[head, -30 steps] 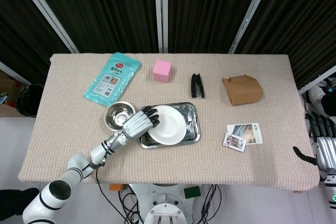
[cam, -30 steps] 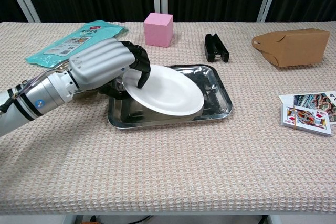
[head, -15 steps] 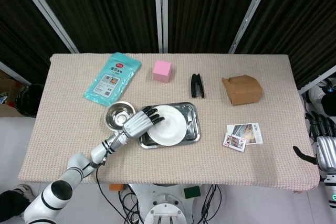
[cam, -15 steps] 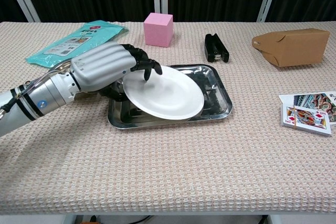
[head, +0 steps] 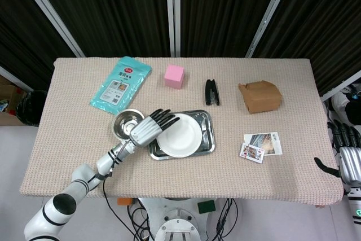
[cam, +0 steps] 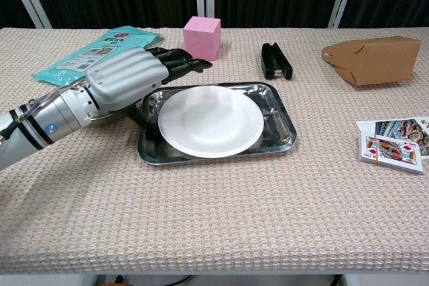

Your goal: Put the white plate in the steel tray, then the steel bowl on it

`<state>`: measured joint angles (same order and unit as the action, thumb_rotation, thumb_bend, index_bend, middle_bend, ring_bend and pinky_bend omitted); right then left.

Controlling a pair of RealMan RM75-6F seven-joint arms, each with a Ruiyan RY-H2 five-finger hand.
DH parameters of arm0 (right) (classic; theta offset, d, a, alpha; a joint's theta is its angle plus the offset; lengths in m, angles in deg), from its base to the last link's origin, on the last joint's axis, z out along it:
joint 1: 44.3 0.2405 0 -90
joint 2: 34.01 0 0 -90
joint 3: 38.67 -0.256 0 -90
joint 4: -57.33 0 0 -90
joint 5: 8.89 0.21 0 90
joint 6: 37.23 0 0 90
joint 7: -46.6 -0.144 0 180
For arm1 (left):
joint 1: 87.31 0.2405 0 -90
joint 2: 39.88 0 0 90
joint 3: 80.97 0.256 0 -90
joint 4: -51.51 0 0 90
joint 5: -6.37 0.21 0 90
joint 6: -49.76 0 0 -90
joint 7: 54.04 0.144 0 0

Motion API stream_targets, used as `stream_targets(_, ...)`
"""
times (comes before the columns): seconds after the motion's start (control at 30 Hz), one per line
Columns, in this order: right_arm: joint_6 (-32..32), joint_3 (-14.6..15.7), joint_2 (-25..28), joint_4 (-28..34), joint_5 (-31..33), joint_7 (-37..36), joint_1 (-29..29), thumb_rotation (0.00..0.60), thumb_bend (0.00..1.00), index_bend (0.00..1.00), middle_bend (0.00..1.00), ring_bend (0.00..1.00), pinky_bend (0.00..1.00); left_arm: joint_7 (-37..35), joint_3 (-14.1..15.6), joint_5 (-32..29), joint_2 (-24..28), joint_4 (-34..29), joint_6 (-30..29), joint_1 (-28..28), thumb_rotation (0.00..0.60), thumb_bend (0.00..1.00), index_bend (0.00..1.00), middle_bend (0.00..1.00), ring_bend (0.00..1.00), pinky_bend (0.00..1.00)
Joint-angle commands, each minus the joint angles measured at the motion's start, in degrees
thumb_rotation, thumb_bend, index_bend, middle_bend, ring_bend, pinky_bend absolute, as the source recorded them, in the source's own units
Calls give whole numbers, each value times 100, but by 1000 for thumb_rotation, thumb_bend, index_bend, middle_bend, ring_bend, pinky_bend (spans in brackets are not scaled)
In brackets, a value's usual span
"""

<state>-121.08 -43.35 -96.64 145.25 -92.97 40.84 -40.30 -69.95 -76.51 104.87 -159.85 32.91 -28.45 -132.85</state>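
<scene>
Behind left hand [head: 148,128], steel bowl [head: 126,123]

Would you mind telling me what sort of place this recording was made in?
Most likely a robot test or data-collection bench, not a kitchen: black curtains back a cloth-covered table laid with unrelated props, such as a pink cube, playing cards and a stapler.

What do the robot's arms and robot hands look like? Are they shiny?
The left robot hand has a silvery metal back and black fingers. Its arm is white and silver with black rings, a blue dot near the wrist and thin cables alongside. The right robot hand at the table's edge looks silver-grey with dark fingers.
</scene>
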Motion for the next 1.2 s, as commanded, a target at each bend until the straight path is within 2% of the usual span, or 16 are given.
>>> stream_targets(0.03,-4,0,2,4,1,2,-2,600,176,0,0,0,0,61,-27,-24,27,-8,-48,-10,600,51,14,136,75,199)
stream_targets(0.6,-49,-8,-5,6,-17,-1,-11,600,176,0,0,0,0,520,-19,-80,345,-271,-108,103,600,51,13,126,71,188)
stream_targets(0.83,-39,-14,-18,-1,-18,-16,1,600,176,0,0,0,0,786,-52,-80,700,-621,-677,348,600,49,14,128,71,188)
stream_targets(0.97,-18,-10,-41,-27,-17,-32,11,600,176,0,0,0,0,936,-106,-189,1119,-1284,-999,679,600,47,36,143,73,188)
stream_targets(1.2,-36,-3,-64,-54,-43,-49,9,600,176,0,0,0,0,1420,94,-525,2425,-3474,-886,1473,600,70,239,269,155,240)
